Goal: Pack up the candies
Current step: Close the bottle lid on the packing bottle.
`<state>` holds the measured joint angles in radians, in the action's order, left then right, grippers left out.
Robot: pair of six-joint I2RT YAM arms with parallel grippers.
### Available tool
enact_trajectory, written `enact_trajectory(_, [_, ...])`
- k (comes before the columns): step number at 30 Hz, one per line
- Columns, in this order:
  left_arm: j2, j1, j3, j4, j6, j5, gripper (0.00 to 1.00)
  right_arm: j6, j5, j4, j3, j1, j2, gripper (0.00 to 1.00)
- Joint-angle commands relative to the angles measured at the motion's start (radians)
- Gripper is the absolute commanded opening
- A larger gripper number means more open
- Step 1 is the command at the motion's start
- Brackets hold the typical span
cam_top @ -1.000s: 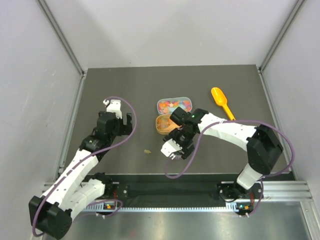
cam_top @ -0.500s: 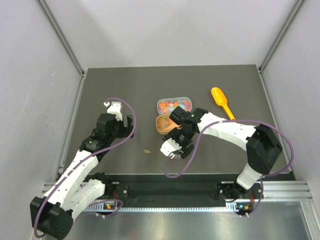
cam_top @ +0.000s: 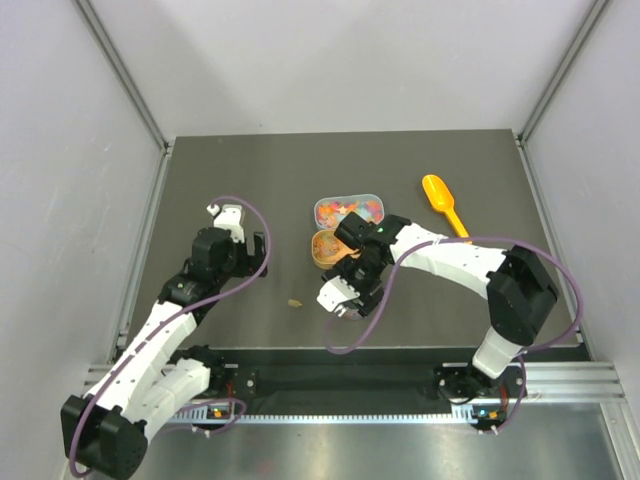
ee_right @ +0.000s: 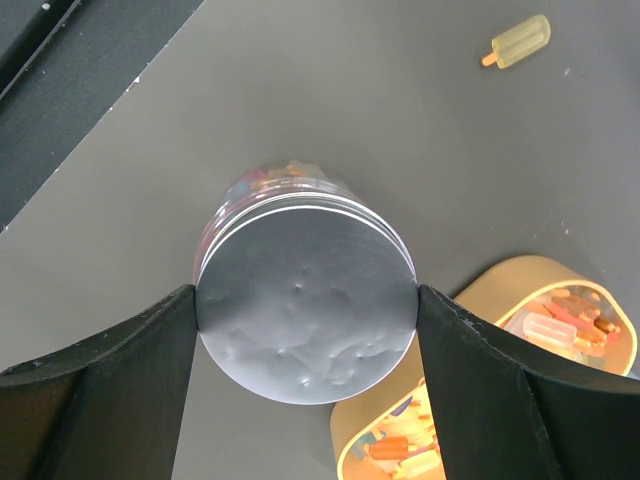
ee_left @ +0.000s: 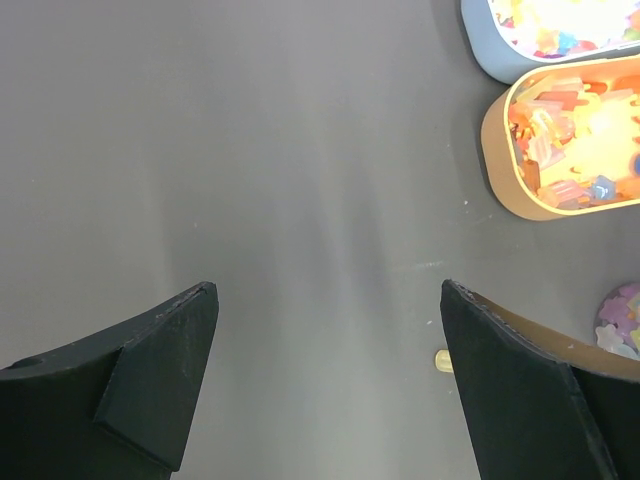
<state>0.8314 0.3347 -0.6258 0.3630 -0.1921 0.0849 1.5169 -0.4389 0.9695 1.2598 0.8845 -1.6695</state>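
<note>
My worry from here is the grip. The right gripper [ee_right: 305, 300] has its black fingers [ee_right: 120, 360] set partly open against opposite sides of a clear round jar [ee_right: 300, 340], pressing on the rim of its silver metal lid [ee_right: 330, 280]. That is smooth metal held along two narrow lines. If I swing or tilt the arm quickly, I judge the jar could twist or slide out. I cannot tell whether it is standing on the dark grey matte table [ee_left: 250, 150] or hanging just above it. A drop near the tan oval tray [ee_left: 492, 150] could clip its thin wall and scatter the contents. The candies [ee_left: 560, 110] lie mostly heaped in that tray and in the blue-grey oval tray [ee_left: 478, 45] touching its far side, with some visible through the jar's shoulder under the lid. One pale yellow lolly-shaped candy [ee_right: 520, 42] lies loose on the table and could easily be overlooked. The left gripper [ee_left: 325, 290] is spread wide with nothing between its fingers, over bare table beside the trays. The sweets look glossy, translucent and blocky, some on tiny sticks. The lid is dull and faintly dimpled. The orange plastic scoop [cam_top: 443, 203] lies well apart to the right.
</note>
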Motion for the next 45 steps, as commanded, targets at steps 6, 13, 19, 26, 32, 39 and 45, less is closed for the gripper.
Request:
enact_trajectory(6, [-0.032,-0.01,0.014,-0.033,-0.007,-0.019,0.96,0.009,-0.017,0.032,0.047,0.037,-0.033,0.64])
enact_trajectory(13, [-0.035,-0.013,0.017,-0.038,-0.007,-0.024,0.96,0.019,-0.003,0.06,0.033,0.039,-0.03,0.64])
enact_trajectory(19, [-0.032,-0.016,0.021,-0.041,-0.004,-0.031,0.96,0.014,-0.001,0.075,0.024,0.042,-0.016,0.65])
enact_trajectory(26, [-0.026,-0.02,0.018,-0.052,-0.003,-0.036,0.96,0.019,0.012,0.104,0.02,0.044,-0.009,0.65])
enact_trajectory(32, [-0.025,-0.026,0.024,-0.055,-0.007,-0.048,0.96,0.014,0.019,0.09,-0.013,0.048,0.008,0.71])
enact_trajectory(39, [-0.025,-0.034,0.024,-0.055,-0.012,-0.063,0.95,-0.043,0.028,0.023,-0.019,0.051,0.01,0.73])
enact_trajectory(45, [-0.029,-0.039,0.034,-0.047,-0.02,-0.077,0.95,-0.061,0.058,-0.02,-0.025,0.051,0.005,0.72])
